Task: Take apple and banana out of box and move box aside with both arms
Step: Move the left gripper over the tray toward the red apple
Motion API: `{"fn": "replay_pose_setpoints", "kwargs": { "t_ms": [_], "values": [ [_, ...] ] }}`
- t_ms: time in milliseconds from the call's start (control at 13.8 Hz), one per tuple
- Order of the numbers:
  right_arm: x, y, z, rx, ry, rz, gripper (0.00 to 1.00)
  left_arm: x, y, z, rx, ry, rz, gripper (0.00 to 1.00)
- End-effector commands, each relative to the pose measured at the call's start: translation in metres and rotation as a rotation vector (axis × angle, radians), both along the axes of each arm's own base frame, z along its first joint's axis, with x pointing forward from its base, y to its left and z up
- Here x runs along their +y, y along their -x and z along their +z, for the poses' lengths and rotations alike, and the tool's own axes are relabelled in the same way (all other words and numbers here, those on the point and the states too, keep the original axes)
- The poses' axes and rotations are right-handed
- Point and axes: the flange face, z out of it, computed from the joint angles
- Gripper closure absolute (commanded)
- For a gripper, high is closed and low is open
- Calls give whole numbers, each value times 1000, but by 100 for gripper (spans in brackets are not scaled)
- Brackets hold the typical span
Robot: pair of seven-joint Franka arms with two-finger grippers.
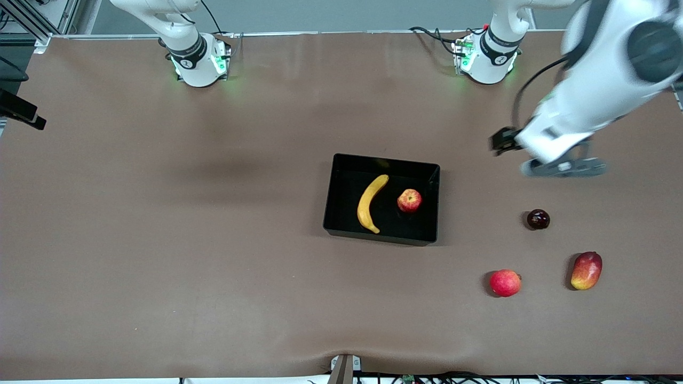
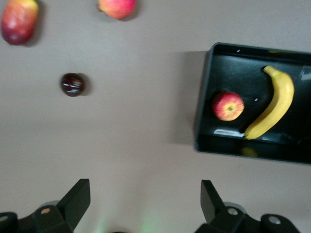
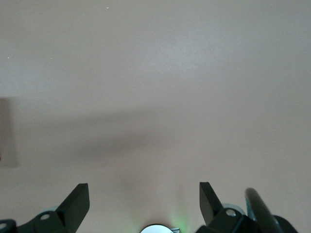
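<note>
The left claw [image 2: 145, 204] is hanging in the air over bare table [image 1: 160, 240] at the left arm's end, its fingers [image 2: 77, 199] standing wide apart and holding nothing. The left arm [image 1: 603, 80] is bending down from its base and leaning toward the middle of the table. The right claw [image 3: 144, 204] is also standing wide apart and empty, over bare brown table near its own base; only the lower part of the right arm [image 1: 176, 32] and part of its claw are showing in the front view.

The box [image 1: 341, 165] is sitting near the middle of the table. The banana [image 1: 370, 203] and the apple [image 1: 409, 200] are lying in it, side by side and apart. Three other fruits are lying near the left arm's end: a dark plum [image 1: 538, 219], a red fruit [image 1: 505, 282] and a mango [image 1: 586, 270]. Toward the right arm's end, much open table is lying beside the box.
</note>
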Motion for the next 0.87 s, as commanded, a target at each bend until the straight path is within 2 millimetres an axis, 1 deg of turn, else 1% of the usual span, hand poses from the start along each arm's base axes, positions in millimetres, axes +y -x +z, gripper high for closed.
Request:
{"fn": "replay_pose_setpoints", "kwargs": {
  "t_ms": [0,145,363,436,581,799],
  "values": [
    [-3,1,1,-5,-22,-15,0,-47,-7,-36,13,-28,95,0],
    [0,1,2,-6,-22,-9,0,-88,-4,-73,14,-51,229,0],
    [-2,0,1,-5,-22,-13,0,-129,-4,-129,-13,-61,418,0],
    [-3,1,0,-4,-23,-15,0,-133,-6,-149,-18,-62,474,0],
    [-3,0,-2,0,-27,-14,0,-148,-5,-187,-36,-45,542,0],
    [-5,-1,-3,2,-28,-17,0,-151,-8,-226,-59,-80,605,0]
  ]
}}
